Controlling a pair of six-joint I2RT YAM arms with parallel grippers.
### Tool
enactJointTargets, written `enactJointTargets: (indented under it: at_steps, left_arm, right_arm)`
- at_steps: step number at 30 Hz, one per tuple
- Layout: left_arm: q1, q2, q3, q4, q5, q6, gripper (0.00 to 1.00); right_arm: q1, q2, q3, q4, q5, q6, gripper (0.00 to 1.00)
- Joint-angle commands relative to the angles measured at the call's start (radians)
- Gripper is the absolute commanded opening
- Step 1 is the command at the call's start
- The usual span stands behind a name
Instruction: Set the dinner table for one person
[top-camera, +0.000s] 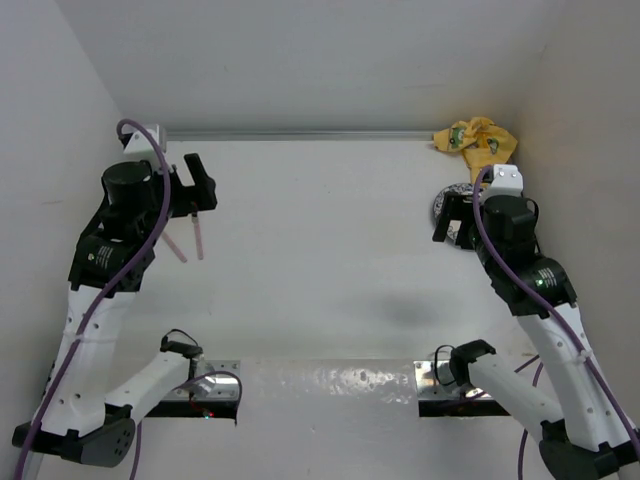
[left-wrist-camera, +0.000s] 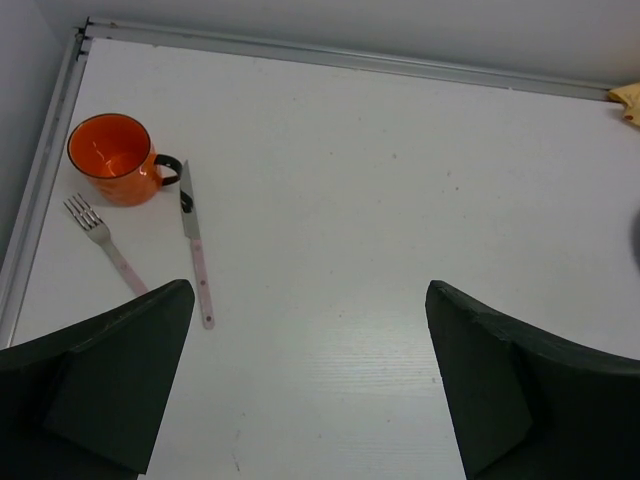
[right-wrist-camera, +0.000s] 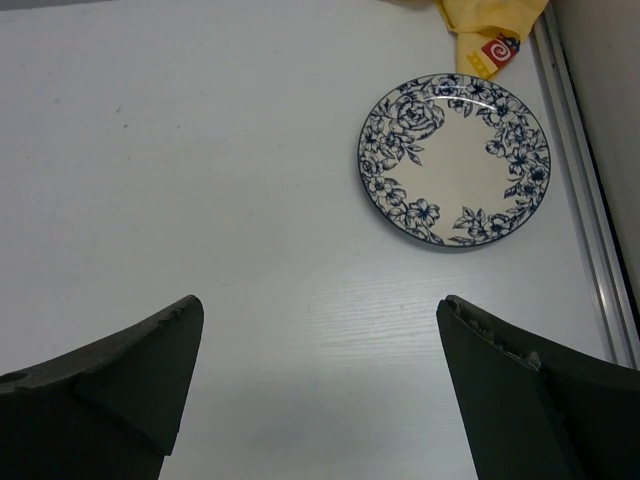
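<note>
The dinner table (top-camera: 320, 270) is a plain white top with metal edge rails. An orange mug (left-wrist-camera: 113, 158), a pink-handled fork (left-wrist-camera: 106, 247) and a pink-handled knife (left-wrist-camera: 195, 245) lie together at the far left. In the top view the knife (top-camera: 199, 240) and fork (top-camera: 176, 247) show beside my left arm and the mug is hidden. My left gripper (left-wrist-camera: 308, 295) is open and empty above bare table, right of the knife. A blue-flowered plate (right-wrist-camera: 455, 160) lies at the far right. My right gripper (right-wrist-camera: 320, 305) is open and empty, near and left of the plate.
A crumpled yellow printed cloth (top-camera: 478, 142) lies in the far right corner, just beyond the plate (top-camera: 441, 205), and also shows in the right wrist view (right-wrist-camera: 485, 25). White walls close the table on the left, back and right. A metal rail (right-wrist-camera: 585, 200) runs right of the plate.
</note>
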Motion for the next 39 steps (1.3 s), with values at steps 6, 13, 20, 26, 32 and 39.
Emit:
enactJointTargets:
  at_steps: [6,13,20,26,32,39]
  left_arm:
    - [-0.012,-0.024,-0.049,0.020,0.054,0.011,1.00]
    - [-0.012,-0.062,-0.172,0.059,0.179,-0.006,1.00]
    - [-0.012,-0.052,-0.274,0.128,0.273,-0.011,1.00]
    - [-0.010,-0.020,-0.414,0.252,0.339,-0.032,1.00]
    - [-0.012,0.052,-0.453,0.347,0.327,-0.043,1.00]
    - [-0.010,0.154,-0.471,0.515,0.362,-0.045,1.00]
  right_arm:
    - [0.007,-0.011,-0.026,0.060,0.013,0.034,0.99]
    - [0.004,0.145,-0.017,0.158,0.126,0.037,0.99]
    - [-0.197,0.473,0.122,0.329,0.022,0.128,0.94]
    - [-0.256,0.792,0.279,0.478,0.083,0.114,0.93]
    - [-0.379,1.125,0.499,0.532,0.048,0.091,0.90]
    - [-0.431,1.387,0.706,0.623,0.048,-0.101,0.89]
